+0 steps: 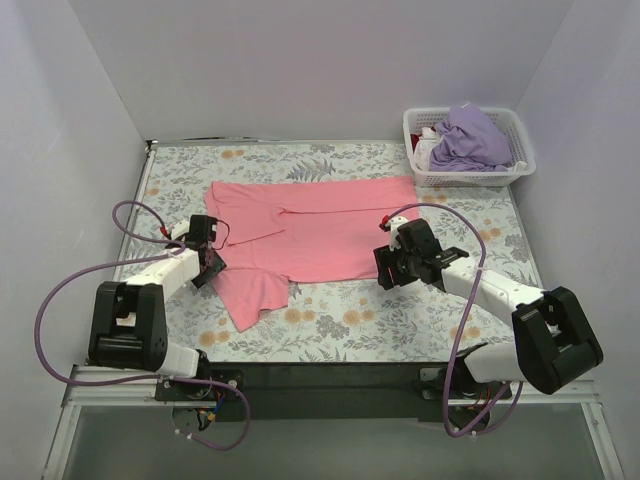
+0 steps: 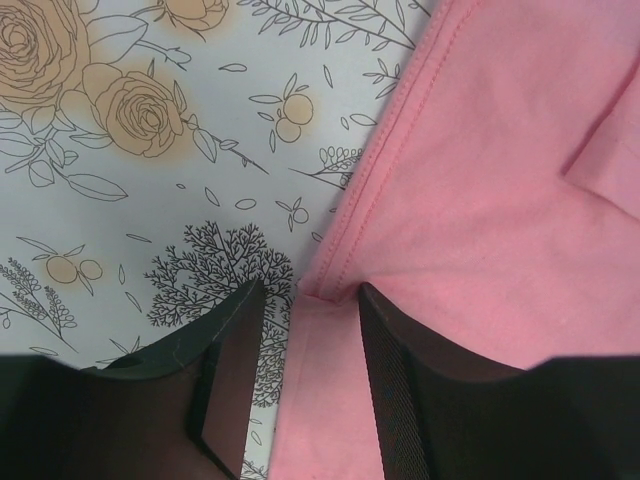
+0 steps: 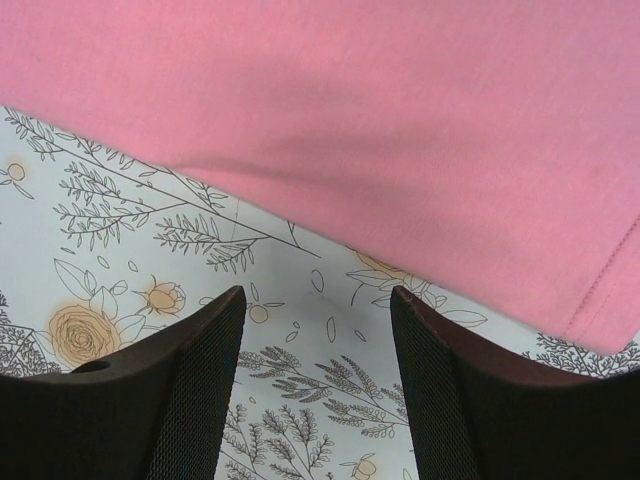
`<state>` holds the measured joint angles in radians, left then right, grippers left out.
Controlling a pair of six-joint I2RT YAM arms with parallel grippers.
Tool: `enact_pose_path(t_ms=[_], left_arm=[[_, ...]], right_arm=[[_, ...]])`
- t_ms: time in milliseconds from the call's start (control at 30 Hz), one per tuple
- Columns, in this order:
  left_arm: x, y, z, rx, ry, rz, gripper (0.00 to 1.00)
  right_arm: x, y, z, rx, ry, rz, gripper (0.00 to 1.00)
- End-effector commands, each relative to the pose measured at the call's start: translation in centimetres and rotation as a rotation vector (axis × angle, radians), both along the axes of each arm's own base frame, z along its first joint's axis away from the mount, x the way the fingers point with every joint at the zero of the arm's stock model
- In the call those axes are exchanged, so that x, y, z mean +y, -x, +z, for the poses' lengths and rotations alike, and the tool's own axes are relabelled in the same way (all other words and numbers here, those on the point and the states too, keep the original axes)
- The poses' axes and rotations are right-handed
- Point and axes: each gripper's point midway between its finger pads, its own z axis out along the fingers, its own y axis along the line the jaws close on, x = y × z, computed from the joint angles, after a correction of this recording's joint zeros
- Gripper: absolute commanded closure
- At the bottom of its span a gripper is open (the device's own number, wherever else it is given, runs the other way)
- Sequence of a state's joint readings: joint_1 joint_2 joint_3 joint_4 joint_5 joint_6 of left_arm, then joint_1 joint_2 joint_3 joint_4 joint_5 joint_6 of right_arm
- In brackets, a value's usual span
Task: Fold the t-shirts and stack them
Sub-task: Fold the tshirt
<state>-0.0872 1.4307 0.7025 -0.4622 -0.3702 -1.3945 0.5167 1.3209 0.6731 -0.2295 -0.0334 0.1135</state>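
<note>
Pink shirt (image 1: 330, 225) lies lengthwise left-right: left gripper (image 2: 310, 297), jaws narrow, straddles its collar edge; right gripper (image 3: 318, 300), wide and empty, sits just short of its near edge.

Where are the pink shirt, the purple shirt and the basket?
Pink shirt (image 1: 330, 225): top view, middle of body.
Purple shirt (image 1: 475, 140): top view, top of heap.
Basket (image 1: 470, 180): top view, near wall.

Bright, even, diffuse light (shadows faint and soft); all 3 views sharp.
</note>
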Motion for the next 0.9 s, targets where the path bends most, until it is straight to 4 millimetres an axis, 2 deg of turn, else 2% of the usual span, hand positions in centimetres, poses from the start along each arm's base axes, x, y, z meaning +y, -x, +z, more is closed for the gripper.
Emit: enact_pose_path(t_ms=[0,133,367,467,733,867], left_arm=[[0.2,-0.1,0.1,0.001,-0.004,0.003,0.59],[0.1,-0.3,1.1,-0.035,0.002,0.008,0.58],[-0.1,-1.1,4.3,-0.124,0.019,0.003,0.53],[0.2,-1.4,4.6,-0.139,0.004,0.007,0.53],[0.3,-1.4,2.2,-0.057,-0.017,-0.003,0.57],[0.7,-1.4,1.8,-0.041,-0.04,-0.009,0.59]], right_arm=[[0.0,-0.7,0.8,-0.044,-0.01,-0.019,0.33],[-0.2,-0.8,1.2,-0.059,-0.013,-0.025,0.33],[-0.9,-1.0,1.8,-0.088,0.01,-0.054,0.34],[-1.1,-1.0,1.8,-0.087,0.018,-0.06,0.34],[-1.7,-0.6,1.7,-0.085,0.033,-0.071,0.34],[-2.0,-0.3,1.3,-0.079,0.045,-0.079,0.34]])
